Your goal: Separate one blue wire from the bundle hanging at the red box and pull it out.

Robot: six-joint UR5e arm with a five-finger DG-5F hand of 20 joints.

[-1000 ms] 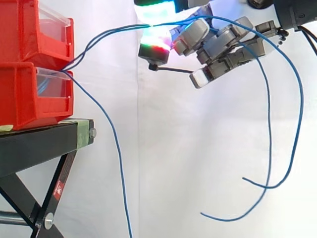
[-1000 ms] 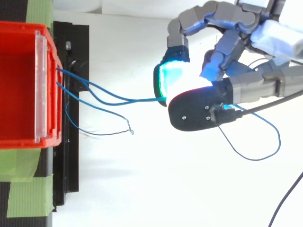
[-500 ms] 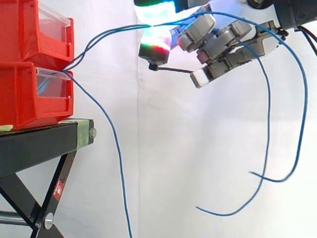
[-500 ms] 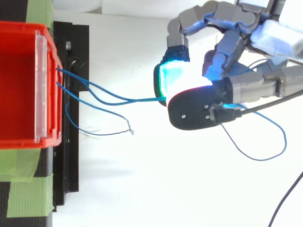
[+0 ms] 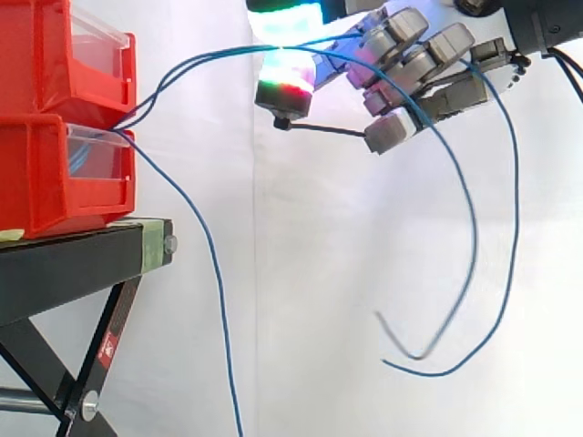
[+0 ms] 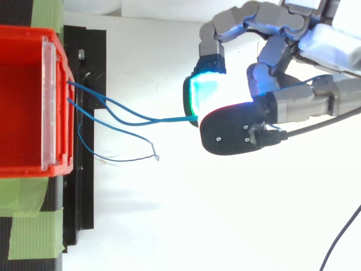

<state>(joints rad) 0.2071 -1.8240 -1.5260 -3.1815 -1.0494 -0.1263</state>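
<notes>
Two blue wires (image 5: 209, 59) rise from the front of the lower red bin (image 5: 41, 177) to my hand (image 5: 410, 68) at the upper right. They meet at one spot between two glowing pads (image 6: 206, 96), where the hand (image 6: 287, 104) is shut on them. Past the pinch they drape over the curled fingers, and their loose tails (image 5: 474, 237) hang down to the right. A third blue wire (image 5: 214, 273) drops free from the bin beside the stand. In the top view its kinked end (image 6: 155, 158) lies apart from the hand.
Two red bins are stacked on a black stand (image 5: 82, 264) at the left, and the upper bin (image 5: 55, 55) has a clear front. Green tape (image 6: 34, 226) holds the stand's top. A white curtain hangs behind.
The loose tails right of the hand have swung left and closer in. The outer fingers have lifted slightly. In the top view the wire loop at the lower right has slipped under the hand.
</notes>
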